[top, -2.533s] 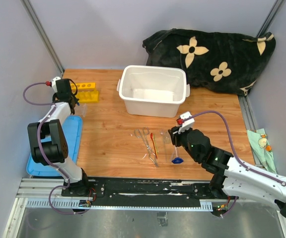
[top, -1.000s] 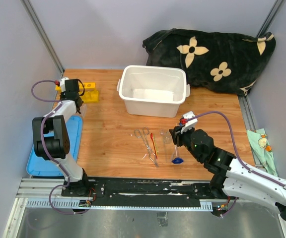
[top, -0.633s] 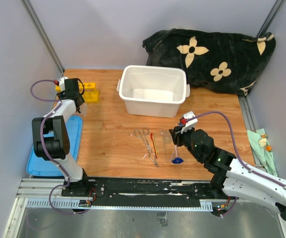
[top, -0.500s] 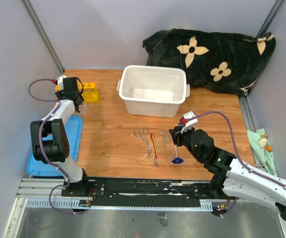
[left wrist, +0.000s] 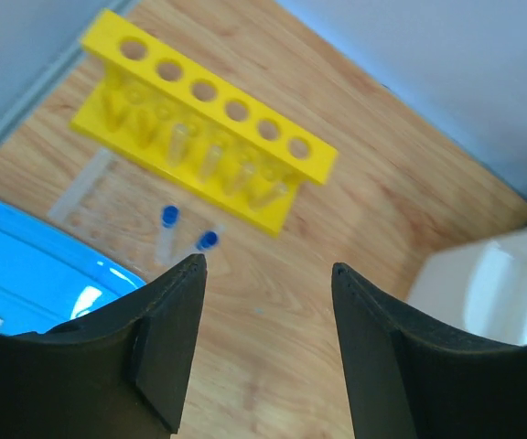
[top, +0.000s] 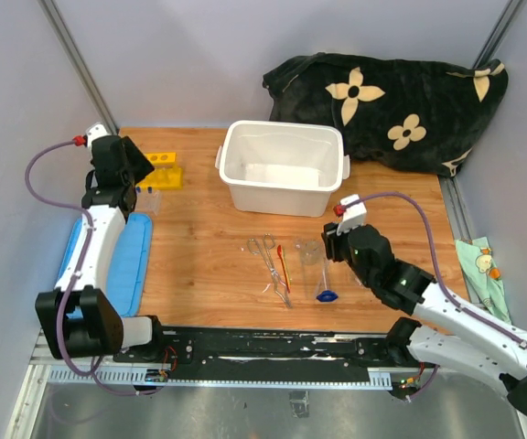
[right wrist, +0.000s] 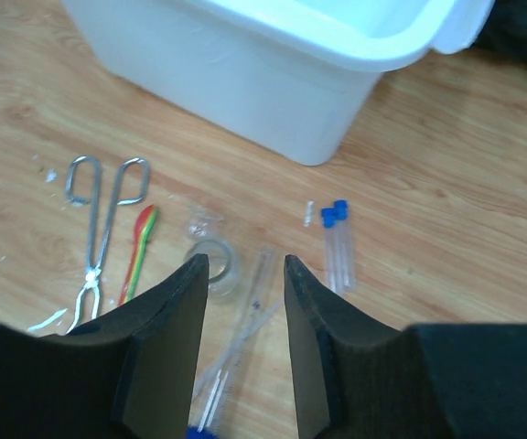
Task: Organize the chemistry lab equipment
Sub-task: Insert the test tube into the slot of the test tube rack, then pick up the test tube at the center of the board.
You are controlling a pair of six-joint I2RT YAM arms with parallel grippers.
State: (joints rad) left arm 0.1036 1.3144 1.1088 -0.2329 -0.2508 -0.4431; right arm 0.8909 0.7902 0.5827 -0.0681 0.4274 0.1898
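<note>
Nearest the arms' bases, the right gripper (right wrist: 242, 265) hangs with its jaws apart and empty over the middle cluster. The small clear beaker (right wrist: 210, 265) stands just under the fingertip on the tweezers' side. The blue-based glass piece (right wrist: 243, 325) lies between the fingers, its long axis running almost straight away from the wrist toward the white bin (right wrist: 273, 101), so the jaws would likely close across it. The metal tweezers (right wrist: 99, 229) and thin red-orange tool (right wrist: 138, 245) lie past the beaker, with two blue-capped tubes (right wrist: 337, 242) on the other side. This arm is plainly the nearer one here. Farther off, the left gripper (left wrist: 265, 267), also spread and empty, hovers above two more capped tubes (left wrist: 167, 224) lying just before the yellow tube rack (left wrist: 204, 137)
</note>
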